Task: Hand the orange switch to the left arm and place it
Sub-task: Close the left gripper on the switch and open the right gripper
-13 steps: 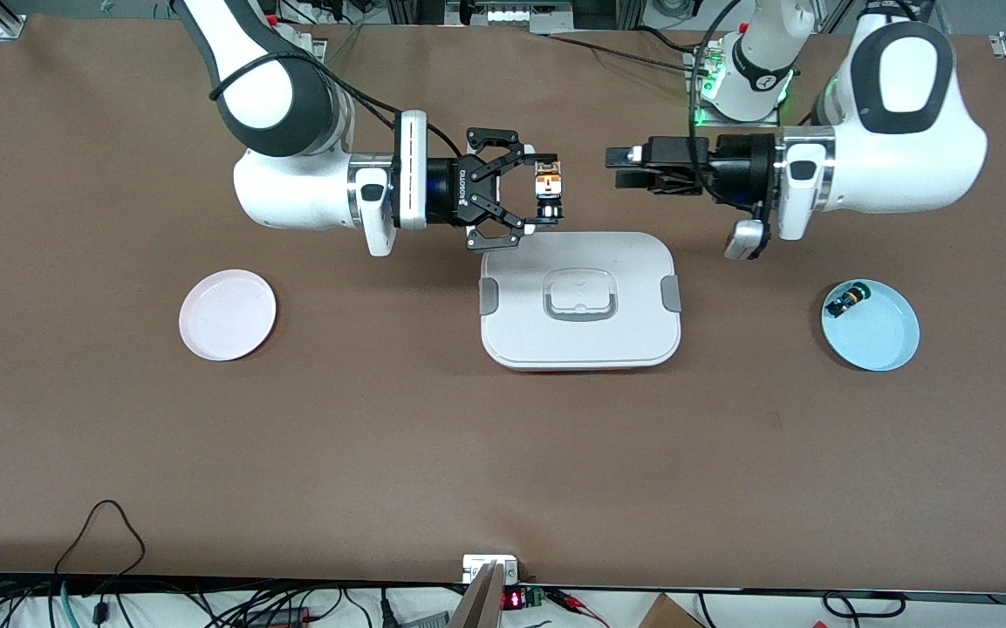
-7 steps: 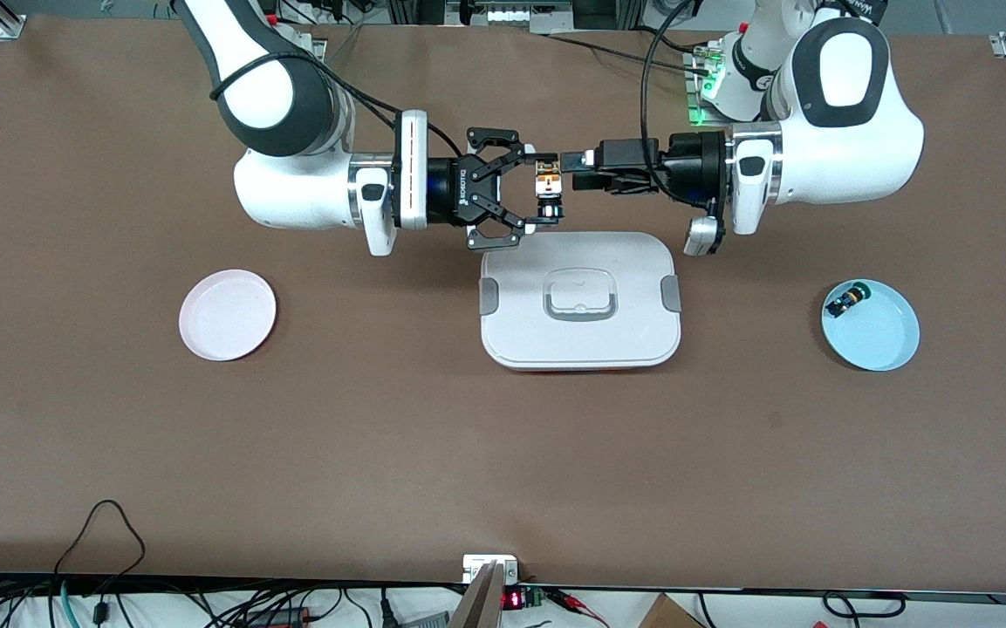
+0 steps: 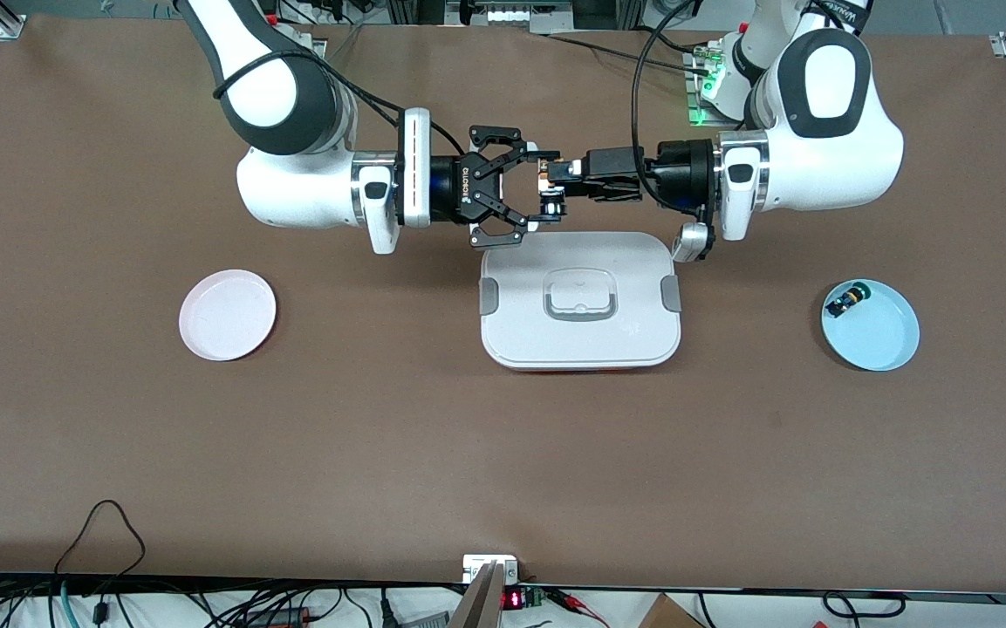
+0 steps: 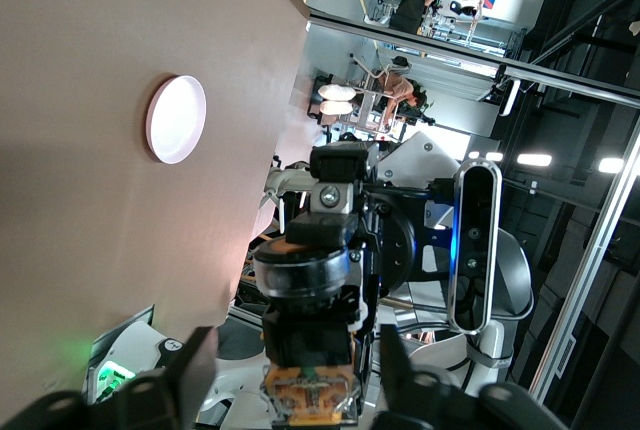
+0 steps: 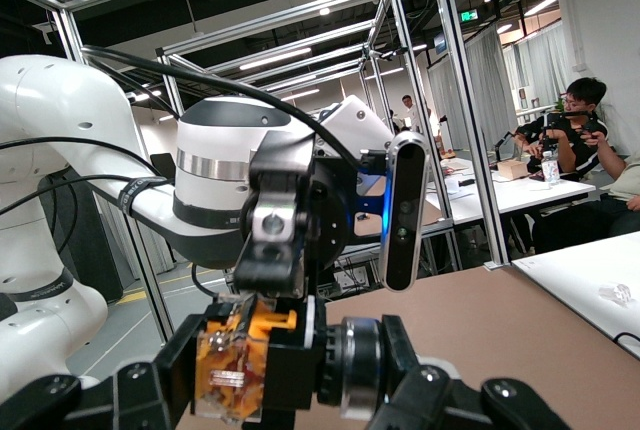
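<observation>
- Front view: right gripper [image 3: 546, 194] holds the orange switch [image 3: 548, 190] in the air, clamped, over the bare strip of table [image 3: 503, 453] at the box's [image 3: 580, 301] edge toward the arm bases, midway along the table's length
- Front view: left gripper [image 3: 555, 174] comes in from the left arm's end, its fingers reaching the switch's upper part; whether they are already pressing on it cannot be told here
- Front view: step in hand looks like the handover; the right gripper would best keep its grip until the left one plainly bears on the switch body
- Front view: pink plate [image 3: 228, 314] lies near the right arm's end, blue plate [image 3: 870, 324] with the black-and-blue switch [image 3: 844, 302] near the left arm's end; box sits between them, so any carry should stay high
- Left wrist view: left gripper's fingers [image 4: 190, 375] flank the switch [image 4: 305, 350] with visible gaps, partly closed; centre on the body before squeezing
- Right wrist view: right gripper's fingers [image 5: 185, 365] hold the tan-orange body [image 5: 240, 365] tight; risk is a twist if both pull at once
</observation>
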`<state>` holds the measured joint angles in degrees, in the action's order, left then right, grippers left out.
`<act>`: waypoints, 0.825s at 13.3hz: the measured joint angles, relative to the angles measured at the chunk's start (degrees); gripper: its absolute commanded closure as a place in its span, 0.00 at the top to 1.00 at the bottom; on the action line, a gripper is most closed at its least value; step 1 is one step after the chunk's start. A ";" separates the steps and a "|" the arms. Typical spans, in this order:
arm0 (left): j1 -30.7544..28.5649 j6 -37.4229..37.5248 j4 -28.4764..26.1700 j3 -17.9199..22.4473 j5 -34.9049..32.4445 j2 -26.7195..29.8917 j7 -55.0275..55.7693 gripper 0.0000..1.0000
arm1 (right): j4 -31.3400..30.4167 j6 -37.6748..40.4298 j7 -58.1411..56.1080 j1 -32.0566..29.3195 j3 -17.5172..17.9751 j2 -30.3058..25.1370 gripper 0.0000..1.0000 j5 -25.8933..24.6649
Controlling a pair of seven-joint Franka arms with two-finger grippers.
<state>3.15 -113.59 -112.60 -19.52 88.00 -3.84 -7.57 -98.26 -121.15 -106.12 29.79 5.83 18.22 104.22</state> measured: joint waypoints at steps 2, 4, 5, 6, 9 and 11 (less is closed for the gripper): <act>-0.05 -0.11 0.07 0.00 0.55 -0.03 -0.22 0.23 | -0.19 -0.20 -0.11 0.01 -0.01 0.02 0.04 -0.06; -0.05 -0.11 0.06 -0.01 0.70 -0.12 -0.19 0.23 | -0.19 -0.34 -0.41 0.02 -0.01 0.02 0.04 -0.06; -0.05 -0.11 0.06 -0.01 0.70 -0.12 -0.19 0.23 | -0.19 -0.36 -0.42 0.02 -0.01 0.02 0.04 -0.06; -0.05 -0.12 0.06 -0.01 0.70 -0.12 -0.19 0.23 | -0.19 -0.36 -0.43 0.02 -0.01 0.02 0.04 -0.06; -0.06 -0.12 0.06 -0.01 0.71 -0.12 -0.19 0.23 | -0.19 -0.38 -0.44 0.02 0.00 0.02 1.00 -0.05; -0.07 -0.12 0.05 -0.02 0.71 -0.14 -0.38 0.23 | -0.13 -0.41 -0.33 0.02 -0.01 0.00 1.00 0.17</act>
<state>3.09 -113.71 -112.55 -19.54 88.71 -3.98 -7.95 -98.40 -121.56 -106.45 29.81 5.82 18.21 104.39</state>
